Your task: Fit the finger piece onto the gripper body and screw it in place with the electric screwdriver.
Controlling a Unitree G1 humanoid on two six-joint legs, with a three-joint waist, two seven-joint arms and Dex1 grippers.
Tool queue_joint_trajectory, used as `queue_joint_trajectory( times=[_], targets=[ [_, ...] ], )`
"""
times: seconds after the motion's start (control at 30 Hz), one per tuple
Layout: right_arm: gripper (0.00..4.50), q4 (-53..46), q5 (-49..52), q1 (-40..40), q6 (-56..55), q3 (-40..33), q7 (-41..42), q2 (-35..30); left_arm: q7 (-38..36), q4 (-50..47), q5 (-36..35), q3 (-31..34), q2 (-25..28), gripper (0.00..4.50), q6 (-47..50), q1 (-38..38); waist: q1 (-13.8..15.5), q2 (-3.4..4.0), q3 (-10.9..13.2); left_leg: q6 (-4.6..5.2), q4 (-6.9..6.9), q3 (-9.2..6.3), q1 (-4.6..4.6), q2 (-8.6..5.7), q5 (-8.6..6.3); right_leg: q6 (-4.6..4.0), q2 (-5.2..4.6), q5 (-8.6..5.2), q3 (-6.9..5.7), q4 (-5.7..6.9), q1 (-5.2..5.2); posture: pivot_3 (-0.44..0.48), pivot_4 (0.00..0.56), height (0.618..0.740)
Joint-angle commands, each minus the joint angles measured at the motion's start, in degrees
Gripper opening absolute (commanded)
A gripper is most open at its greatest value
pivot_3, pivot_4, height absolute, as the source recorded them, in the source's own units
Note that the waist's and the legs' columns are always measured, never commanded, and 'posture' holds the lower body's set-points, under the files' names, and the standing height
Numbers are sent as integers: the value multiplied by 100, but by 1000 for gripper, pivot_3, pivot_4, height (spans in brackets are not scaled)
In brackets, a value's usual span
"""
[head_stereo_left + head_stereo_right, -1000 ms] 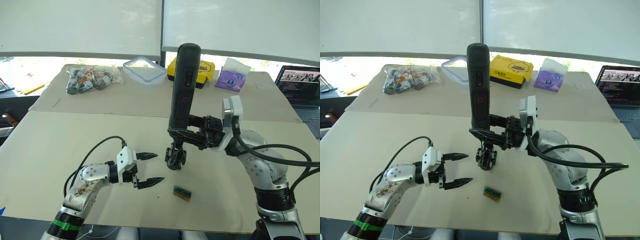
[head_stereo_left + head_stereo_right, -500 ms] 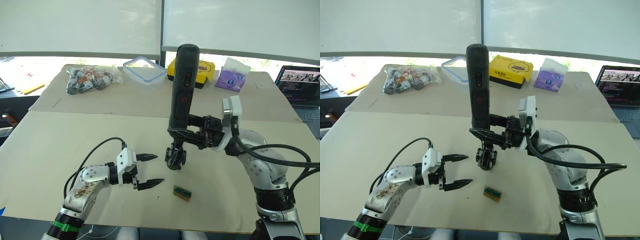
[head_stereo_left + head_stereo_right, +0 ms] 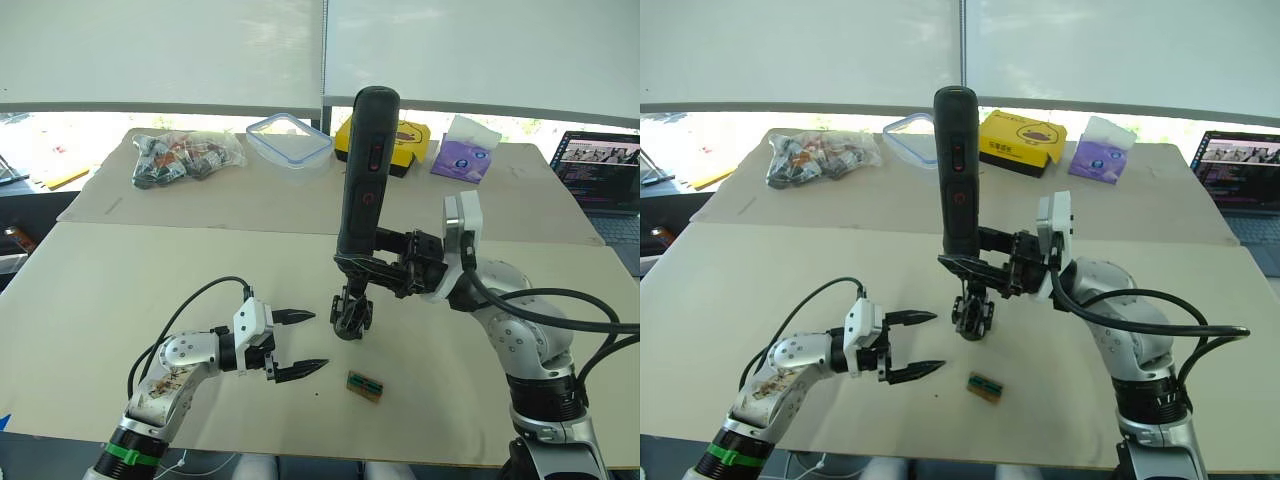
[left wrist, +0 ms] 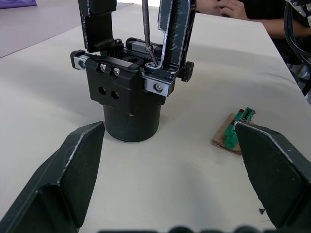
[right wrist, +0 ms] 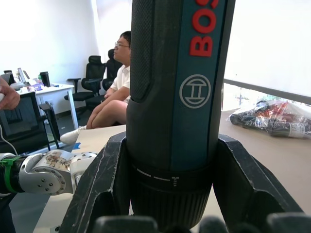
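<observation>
One alignment governs the step: the bit of the electric screwdriver [image 3: 363,175] must stay in line with the screw on top of the gripper body [image 3: 351,315].
Screwdriver axis: upright, leaning slightly; bit end down, handle end up.
Bit contact: in the left wrist view the thin metal bit meets a screw head at the top of the gripper body [image 4: 131,92].
Right gripper [image 3: 362,272]: fingers pinching the lower end of the screwdriver from both sides.
Gripper body position: standing on the table [image 3: 100,290], about mid-width, nearer the front edge than the back.
Finger piece [image 4: 172,31]: mounted on the body, rising upward beside the bit.
Left gripper [image 3: 297,343]: fingers spread, holding nothing, just left of the body, pointing toward it.
Nearer arm: judged the right, already over the body.
Green block [image 3: 364,386]: lies flat near the front edge, apart from the body.
</observation>
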Motion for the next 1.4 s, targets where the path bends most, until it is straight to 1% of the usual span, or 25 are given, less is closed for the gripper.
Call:
queue_joint_trajectory(
  times=[0.03,1.4],
  targets=[
    [1956,-188,73,-143,-225,-134,2,22,-37,-48,0,-4,-13,4500,-145,22,1,0,0,0,0,0,0,0,0,0,0,0,0,0,0,0,150,740],
    [1956,-117,-74,-172,-416,-191,137,-6,-39,-53,-11,-29,-35,4500,-138,28,1,0,0,0,0,0,-4,0,0,0,0,0,0,0,-3,0,150,740]
  ],
)
